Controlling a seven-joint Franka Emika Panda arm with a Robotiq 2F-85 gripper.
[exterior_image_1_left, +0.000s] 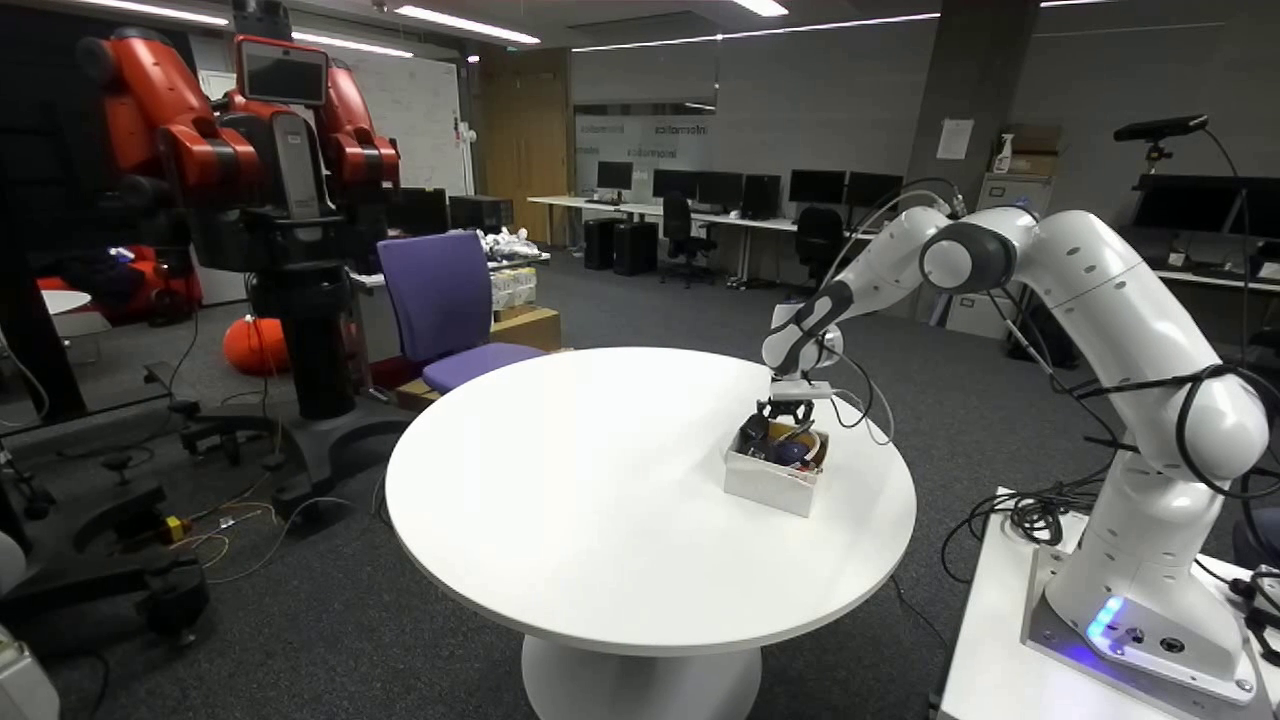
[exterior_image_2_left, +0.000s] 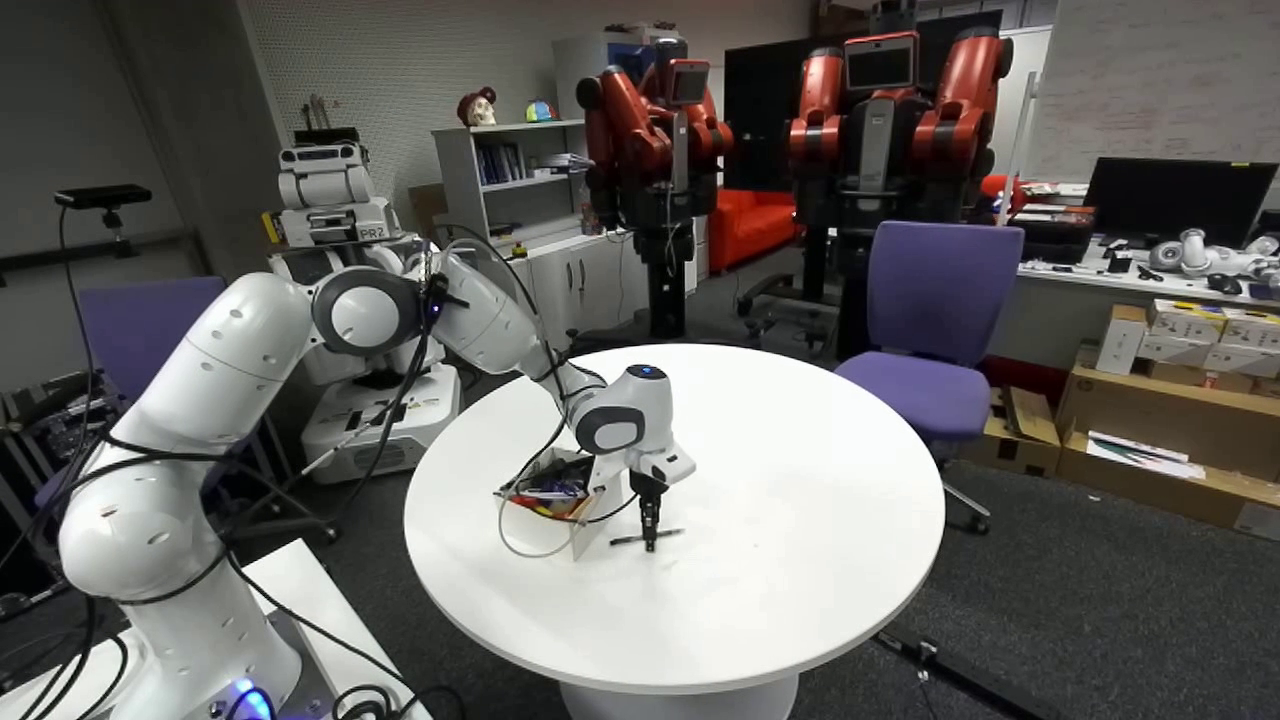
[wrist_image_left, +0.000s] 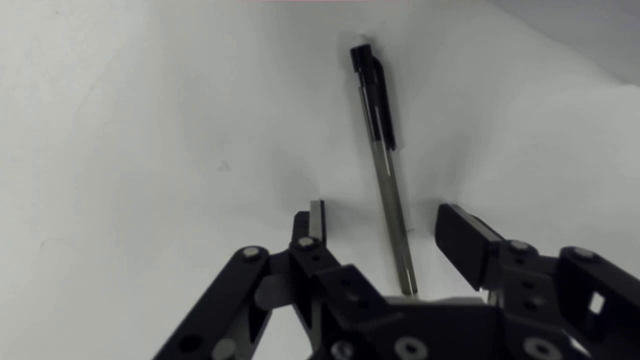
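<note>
A slim pen (wrist_image_left: 388, 185) with a black clip end and a greyish see-through barrel lies on the white table (exterior_image_2_left: 780, 570). My gripper (wrist_image_left: 381, 215) points down over it and stands open. The barrel runs between the two fingers, apart from both, a little closer to the right one in the wrist view. In an exterior view the fingertips of my gripper (exterior_image_2_left: 650, 545) are down close to the tabletop, with the pen (exterior_image_2_left: 628, 541) sticking out on either side. From the opposite angle, the fingertips and pen are hidden behind the white box (exterior_image_1_left: 770, 485).
Right beside the gripper, the open white box (exterior_image_2_left: 592, 525) holds a jumble of dark and coloured small items. A loose cable (exterior_image_2_left: 540, 550) loops from the arm past the box. A purple chair (exterior_image_1_left: 430, 300) stands by the round table's edge.
</note>
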